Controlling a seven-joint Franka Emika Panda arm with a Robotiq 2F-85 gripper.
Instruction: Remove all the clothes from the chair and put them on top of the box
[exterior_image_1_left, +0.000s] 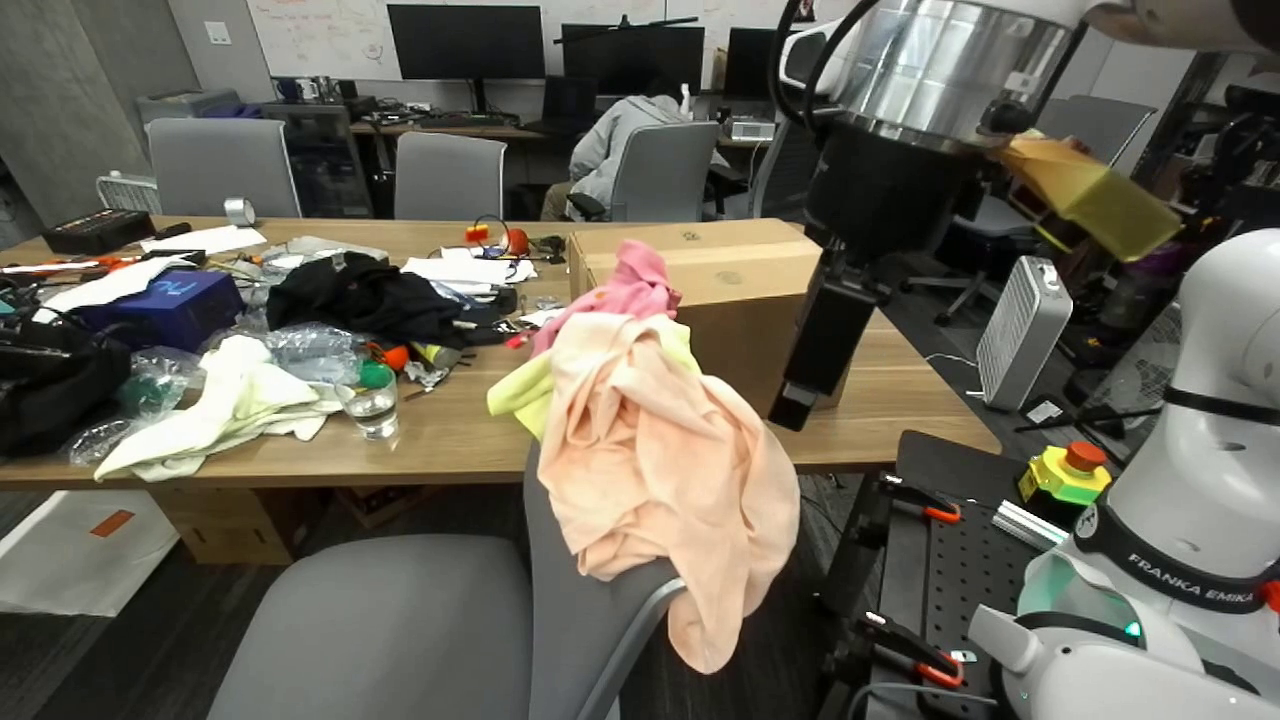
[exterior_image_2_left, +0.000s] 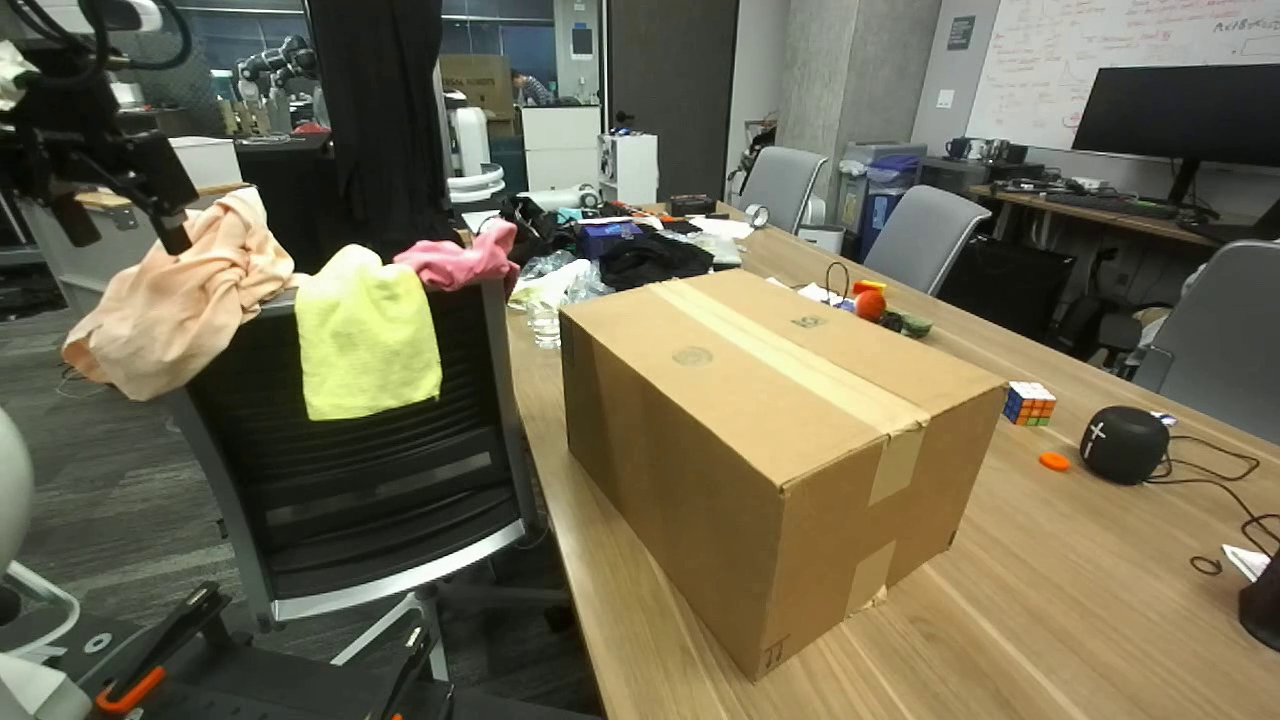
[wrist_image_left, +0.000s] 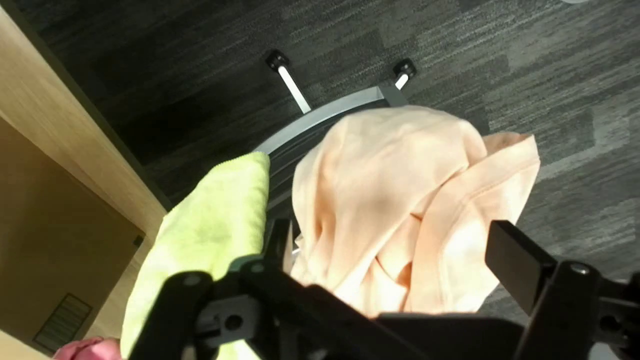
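At the upper left of an exterior view, the peach cloth (exterior_image_2_left: 190, 310) lies bunched over the top of the chair (exterior_image_2_left: 360, 480); the yellow cloth (exterior_image_2_left: 368, 340) hangs down the chair's back beside it, and the pink cloth (exterior_image_2_left: 465, 258) sits at the right corner. The gripper (wrist_image_left: 395, 247) points down over the peach cloth, its fingers (wrist_image_left: 520, 265) set wide apart; whether they touch it cannot be told. The arm (exterior_image_1_left: 1225, 330) stands at the right edge of an exterior view, its wrist entering from the upper right, the gripper tilted toward the lower left. The box (exterior_image_2_left: 780, 340), right of centre, rests on the table (exterior_image_2_left: 1060, 580), taped closed, contents hidden. Left of centre, a glass (exterior_image_1_left: 372, 410) holds clear liquid.
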